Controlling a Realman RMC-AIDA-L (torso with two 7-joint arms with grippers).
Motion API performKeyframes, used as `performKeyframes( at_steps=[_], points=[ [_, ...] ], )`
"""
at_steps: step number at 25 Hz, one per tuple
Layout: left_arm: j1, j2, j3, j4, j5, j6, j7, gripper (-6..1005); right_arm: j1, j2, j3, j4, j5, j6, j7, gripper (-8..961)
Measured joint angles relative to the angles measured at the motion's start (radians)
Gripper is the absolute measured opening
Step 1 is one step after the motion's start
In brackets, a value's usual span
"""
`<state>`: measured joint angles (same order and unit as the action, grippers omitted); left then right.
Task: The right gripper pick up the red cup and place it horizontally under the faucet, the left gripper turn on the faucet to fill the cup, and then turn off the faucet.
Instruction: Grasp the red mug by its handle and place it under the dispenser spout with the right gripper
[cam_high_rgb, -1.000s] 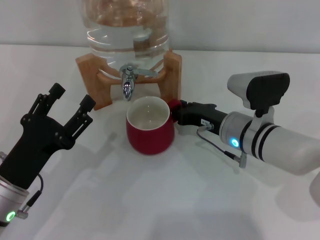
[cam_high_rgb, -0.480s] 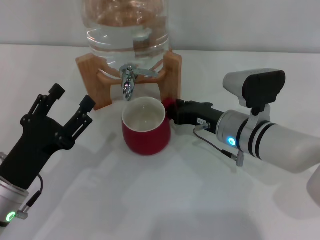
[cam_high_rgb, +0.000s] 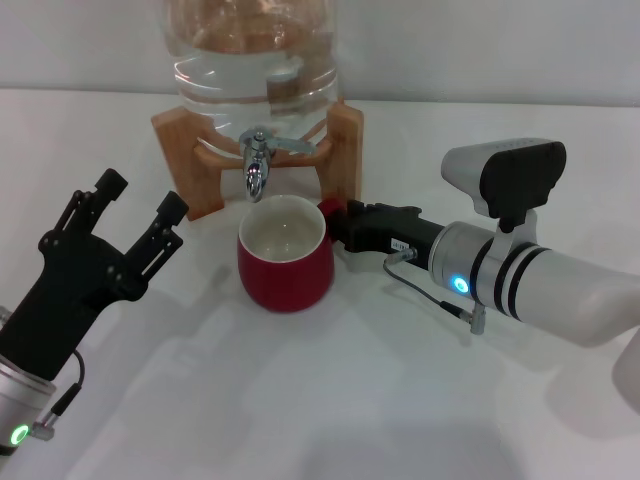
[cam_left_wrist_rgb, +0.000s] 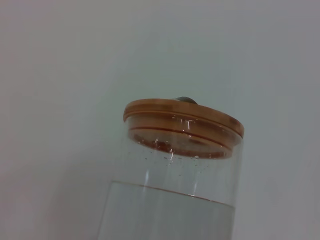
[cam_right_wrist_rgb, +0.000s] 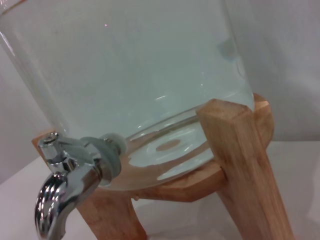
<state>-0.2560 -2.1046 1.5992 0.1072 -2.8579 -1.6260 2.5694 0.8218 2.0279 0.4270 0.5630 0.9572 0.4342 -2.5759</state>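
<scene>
The red cup (cam_high_rgb: 284, 256) stands upright on the white table, its cream inside showing, just below the chrome faucet (cam_high_rgb: 256, 170). My right gripper (cam_high_rgb: 338, 221), on the arm with the blue light, is part open at the cup's handle at its right side. My left gripper (cam_high_rgb: 136, 208), on the arm with the green light, is open and empty, left of the cup and apart from the faucet. The faucet also shows in the right wrist view (cam_right_wrist_rgb: 65, 180), with the jug (cam_right_wrist_rgb: 130, 75) behind it.
The clear water jug (cam_high_rgb: 252, 50) sits in a wooden stand (cam_high_rgb: 340, 150) at the back middle of the white table (cam_high_rgb: 330, 400). The left wrist view shows the jug's wooden lid (cam_left_wrist_rgb: 182, 122) against a plain wall.
My right gripper has slid the red cup to the left, bringing it closer under the faucet. The left arm has not moved.
</scene>
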Motion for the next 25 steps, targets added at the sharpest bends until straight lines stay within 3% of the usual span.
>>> performKeyframes(
  at_steps=[7, 21, 25],
  points=[
    [-0.005, 0.000, -0.002, -0.001, 0.000, 0.000, 0.000, 859, -0.001, 0.000, 0.000, 0.003, 0.000, 0.002, 0.001, 358],
    [-0.001, 0.000, -0.002, 0.003, 0.000, 0.001, 0.000, 859, -0.042, 0.000, 0.012, 0.003, 0.003, 0.079, 0.002, 759],
    [-0.003, 0.001, 0.001, 0.006, 0.000, 0.001, 0.000, 859, -0.064, 0.000, 0.035, -0.006, 0.004, 0.097, 0.002, 836]
  ],
)
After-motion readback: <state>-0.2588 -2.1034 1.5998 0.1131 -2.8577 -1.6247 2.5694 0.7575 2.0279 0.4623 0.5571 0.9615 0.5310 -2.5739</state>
